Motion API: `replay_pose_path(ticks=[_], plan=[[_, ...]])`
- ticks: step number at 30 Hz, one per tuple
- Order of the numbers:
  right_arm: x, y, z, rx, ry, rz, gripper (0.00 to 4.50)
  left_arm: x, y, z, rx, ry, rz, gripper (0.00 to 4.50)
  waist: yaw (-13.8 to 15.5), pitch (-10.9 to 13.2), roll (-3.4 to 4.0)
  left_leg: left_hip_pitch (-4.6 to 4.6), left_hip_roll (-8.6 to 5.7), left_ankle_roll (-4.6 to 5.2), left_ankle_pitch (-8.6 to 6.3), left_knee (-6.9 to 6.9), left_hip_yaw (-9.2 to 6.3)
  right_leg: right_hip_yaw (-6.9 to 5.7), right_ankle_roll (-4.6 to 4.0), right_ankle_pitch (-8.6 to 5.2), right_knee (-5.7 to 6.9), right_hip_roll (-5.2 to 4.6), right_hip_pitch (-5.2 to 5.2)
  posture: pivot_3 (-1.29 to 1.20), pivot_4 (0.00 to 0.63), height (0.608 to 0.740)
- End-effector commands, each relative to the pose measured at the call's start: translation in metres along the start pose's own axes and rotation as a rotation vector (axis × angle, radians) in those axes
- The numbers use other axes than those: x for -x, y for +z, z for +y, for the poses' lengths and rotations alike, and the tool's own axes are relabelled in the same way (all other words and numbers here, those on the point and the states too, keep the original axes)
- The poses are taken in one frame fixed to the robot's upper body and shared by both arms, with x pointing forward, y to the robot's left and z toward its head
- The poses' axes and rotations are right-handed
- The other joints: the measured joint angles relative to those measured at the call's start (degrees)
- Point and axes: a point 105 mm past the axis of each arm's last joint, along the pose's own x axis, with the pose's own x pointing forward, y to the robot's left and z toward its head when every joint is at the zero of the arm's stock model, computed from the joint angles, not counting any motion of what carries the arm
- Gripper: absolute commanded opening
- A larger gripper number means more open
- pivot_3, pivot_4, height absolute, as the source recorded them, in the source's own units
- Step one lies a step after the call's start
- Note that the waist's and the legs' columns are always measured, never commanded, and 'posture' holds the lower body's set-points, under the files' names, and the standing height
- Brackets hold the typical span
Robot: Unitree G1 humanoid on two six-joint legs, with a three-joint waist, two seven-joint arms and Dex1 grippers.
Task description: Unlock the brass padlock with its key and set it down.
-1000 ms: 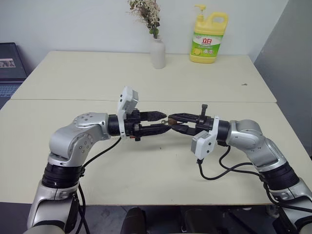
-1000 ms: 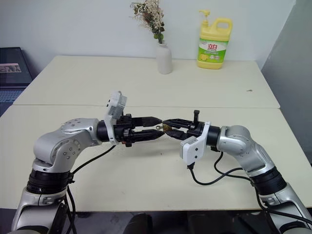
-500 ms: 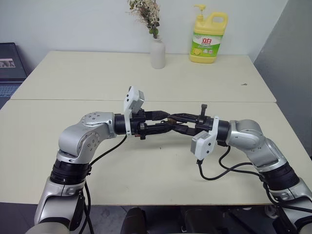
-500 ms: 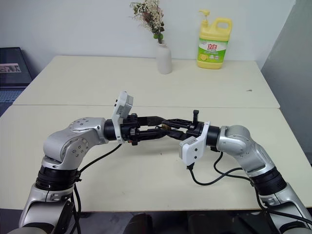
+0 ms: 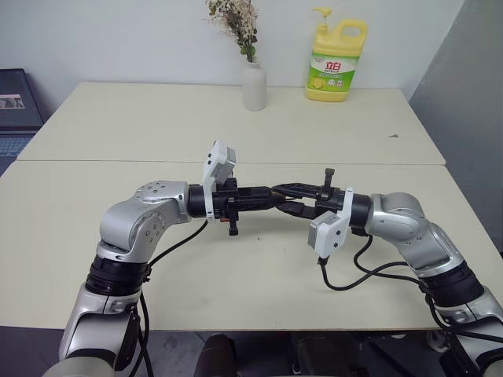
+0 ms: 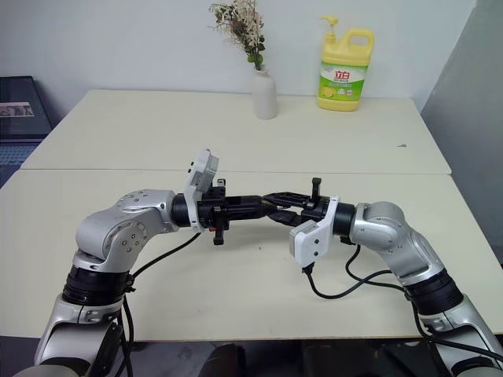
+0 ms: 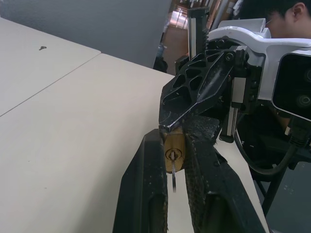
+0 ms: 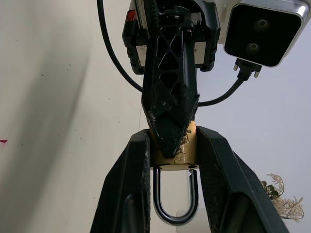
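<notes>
The brass padlock (image 8: 188, 148) hangs in mid-air above the table, with my right gripper (image 8: 175, 133) shut on its body. Its silvery shackle (image 8: 175, 216) points back along that gripper's fingers. The key (image 7: 173, 177) sits in the keyhole on the padlock's (image 7: 174, 145) free end. My left gripper (image 7: 174, 131) faces the right one tip to tip, and its fingers are closed in on either side of the key. In the left eye view the left gripper (image 5: 269, 196) and right gripper (image 5: 279, 191) meet over the near table.
A white vase (image 5: 254, 85) with dried flowers and a yellow detergent bottle (image 5: 336, 67) stand at the far edge of the cream table (image 5: 236, 267). A laptop (image 5: 16, 110) sits off to the left. A person (image 7: 282, 19) is behind the right arm.
My left gripper's fingers, spread apart a second ago, have closed together at the padlock's key end. The right gripper has kept still with the padlock.
</notes>
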Motion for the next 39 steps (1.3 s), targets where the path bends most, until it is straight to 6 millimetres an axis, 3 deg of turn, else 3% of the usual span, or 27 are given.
replay_pose_path(ticks=[1, 8, 9, 14, 18, 24, 27, 35, 39], plan=[[0.001, 0.012, -0.011, 0.055, -0.022, -0.04, 0.94, 0.001, 0.008, 0.0, -0.042, 0.003, -0.013, 0.17, 0.0, 0.0, 0.0, 0.0, 0.0, 0.0, 0.0, 0.0, 0.0, 0.0, 0.0, 0.0, 0.0, 0.0, 0.0, 0.0, 0.15, 0.74], [0.005, 0.005, -0.011, 0.039, -0.024, -0.002, 0.94, 0.005, 0.008, 0.001, -0.044, 0.0, -0.013, 0.17, 0.0, 0.0, 0.0, 0.0, 0.0, 0.0, 0.0, 0.0, 0.0, 0.0, 0.0, 0.0, 0.0, 0.0, 0.0, 0.0, 0.15, 0.74], [0.007, 0.003, -0.011, 0.033, -0.023, 0.007, 1.66, 0.006, 0.009, 0.001, -0.048, 0.0, -0.013, 0.17, 0.0, 0.0, 0.0, 0.0, 0.0, 0.0, 0.0, 0.0, 0.0, 0.0, 0.0, 0.0, 0.0, 0.0, 0.0, 0.0, 0.15, 0.74], [0.018, -0.005, -0.008, 0.033, 0.008, 0.061, 3.34, 0.009, 0.012, 0.005, -0.057, 0.006, -0.02, 0.17, 0.04, 0.0, 0.0, 0.0, 0.0, 0.0, 0.0, 0.0, 0.0, -0.01, 0.0, 0.0, 0.0, 0.0, 0.0, 0.0, 0.15, 0.74], [0.039, -0.01, 0.001, -0.051, 0.057, 0.106, 3.39, 0.015, 0.014, 0.01, -0.069, 0.011, -0.014, 0.17, 0.3, 0.0, 0.0, -0.03, -0.01, 0.0, 0.0, 0.0, 0.0, -0.01, 0.0, 0.0, -0.03, 0.0, 0.0, 0.0, 0.15, 0.74], [0.05, 0.015, 0.001, -0.264, 0.079, 0.026, 3.39, 0.019, 0.017, 0.011, -0.088, -0.026, 0.004, 0.17, 0.22, 0.01, 0.01, 0.0, -0.01, 0.01, 0.0, -0.01, -0.01, 0.0, 0.01, 0.0, -0.02, 0.01, 0.0, 0.0, 0.15, 0.74], [0.044, 0.024, -0.007, -0.304, 0.051, -0.017, 2.84, 0.019, 0.019, 0.009, -0.106, -0.043, 0.015, 0.17, 0.12, 0.01, 0.01, 0.01, -0.01, 0.01, 0.0, 0.0, -0.02, -0.01, 0.07, -0.04, -0.01, 0.01, 0.02, 0.0, 0.15, 0.74], [0.023, 0.024, -0.029, -0.342, 0.004, -0.052, 0.01, 0.015, 0.024, 0.003, -0.164, -0.055, 0.025, 0.17, 0.08, 0.01, 0.02, 0.01, -0.01, 0.01, 0.0, 0.0, -0.05, -0.04, 0.25, -0.14, -0.01, 0.02, 0.02, 0.0, 0.15, 0.74], [0.02, 0.022, -0.031, -0.333, 0.01, -0.051, 0.0, 0.015, 0.022, 0.0, -0.173, -0.059, 0.032, 0.17, 0.22, 0.01, 0.01, -0.04, -0.01, 0.01, 0.0, 0.0, -0.06, -0.05, 0.2, -0.11, -0.06, 0.01, 0.02, 0.0, 0.15, 0.74]])
